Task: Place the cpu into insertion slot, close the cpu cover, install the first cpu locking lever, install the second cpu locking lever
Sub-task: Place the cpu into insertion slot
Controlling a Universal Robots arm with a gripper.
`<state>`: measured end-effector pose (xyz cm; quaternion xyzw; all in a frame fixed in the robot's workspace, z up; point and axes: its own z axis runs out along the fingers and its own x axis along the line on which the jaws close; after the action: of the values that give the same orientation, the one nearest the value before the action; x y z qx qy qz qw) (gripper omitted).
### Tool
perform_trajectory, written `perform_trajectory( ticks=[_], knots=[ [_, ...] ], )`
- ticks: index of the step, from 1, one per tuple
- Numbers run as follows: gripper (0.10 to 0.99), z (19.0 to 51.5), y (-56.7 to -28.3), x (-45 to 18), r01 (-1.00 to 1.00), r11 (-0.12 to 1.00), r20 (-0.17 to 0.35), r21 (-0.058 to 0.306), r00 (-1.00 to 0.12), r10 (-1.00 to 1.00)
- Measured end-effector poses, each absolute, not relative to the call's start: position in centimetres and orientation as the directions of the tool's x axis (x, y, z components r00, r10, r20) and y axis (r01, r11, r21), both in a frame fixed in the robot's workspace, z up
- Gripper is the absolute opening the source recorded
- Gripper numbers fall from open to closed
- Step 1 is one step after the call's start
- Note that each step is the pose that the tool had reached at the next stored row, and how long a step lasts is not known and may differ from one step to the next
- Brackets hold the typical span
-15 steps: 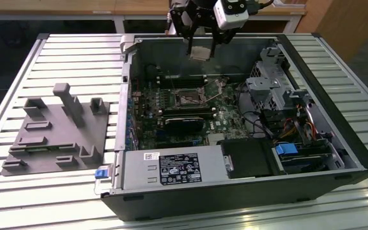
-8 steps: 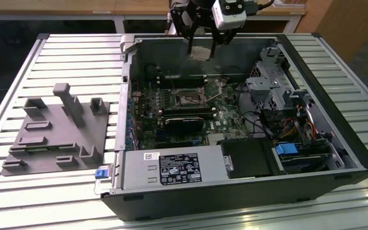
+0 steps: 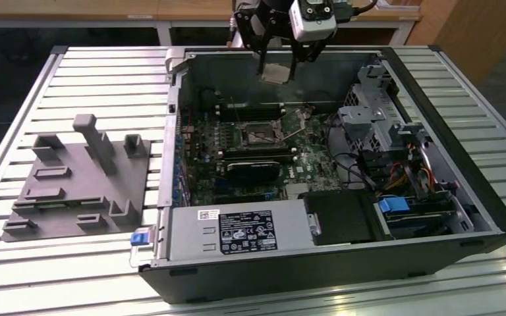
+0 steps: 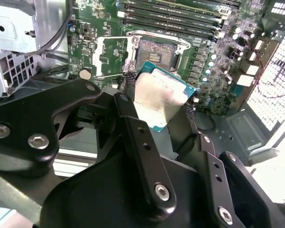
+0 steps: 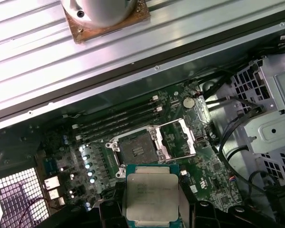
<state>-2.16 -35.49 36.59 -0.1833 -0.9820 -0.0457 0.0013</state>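
A slatted silvery metal worktop is carrying two things. An open black desktop computer case is lying on its side across the middle. A grey moulded fixture with upright posts is sitting just beside it, toward the exterior view's left.

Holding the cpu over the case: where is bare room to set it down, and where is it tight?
With the cpu in the gripper: bare table around the grey fixture, on the exterior view's left. The insertion slot lies open, cpu cover swung aside. Crowded: memory slots beside it, drive cage on the exterior view's right.
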Motion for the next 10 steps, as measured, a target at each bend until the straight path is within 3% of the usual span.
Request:
perform_trajectory(
  ticks=[10],
  knots=[
    [0.525,36.53,-35.49,-2.16,0.413,0.906,0.019,0.089,-0.91,0.413]
  ],
)
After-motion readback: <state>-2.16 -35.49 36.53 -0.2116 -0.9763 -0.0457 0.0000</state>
